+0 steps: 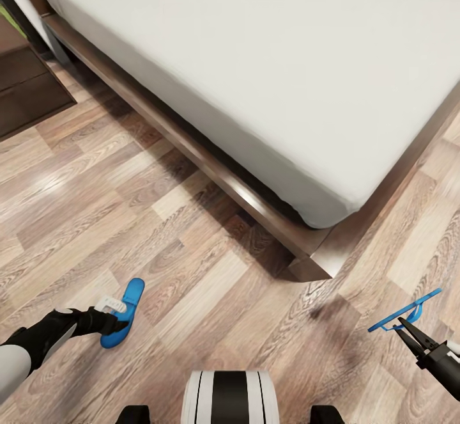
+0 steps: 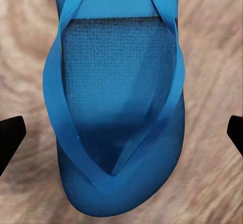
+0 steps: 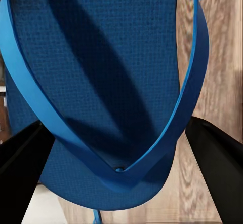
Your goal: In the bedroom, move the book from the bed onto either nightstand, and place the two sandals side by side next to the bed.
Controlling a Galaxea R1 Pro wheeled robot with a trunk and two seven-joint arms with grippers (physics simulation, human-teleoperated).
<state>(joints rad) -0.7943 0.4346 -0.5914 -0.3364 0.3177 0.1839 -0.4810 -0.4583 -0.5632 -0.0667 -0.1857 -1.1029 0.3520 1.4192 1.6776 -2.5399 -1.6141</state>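
Observation:
One blue sandal (image 1: 133,293) (image 2: 119,133) lies flat on the wood floor, strap side up. My left gripper (image 1: 120,319) hovers over it, open, with its black fingertips (image 2: 11,139) spread wide on either side and not touching it. My right gripper (image 1: 409,329) is shut on the second blue sandal (image 1: 404,311) (image 3: 101,57), held in the air near the bed's foot corner. The bed (image 1: 306,251) has a dark wooden frame and a bare grey mattress (image 1: 268,72). A dark nightstand (image 1: 25,85) stands at the far left. The book is out of view.
Light wood-plank floor (image 1: 160,219) runs along the bed's long side between the nightstand and the foot corner. The frame's corner juts out in the middle. My own base (image 1: 230,398) sits at the near edge.

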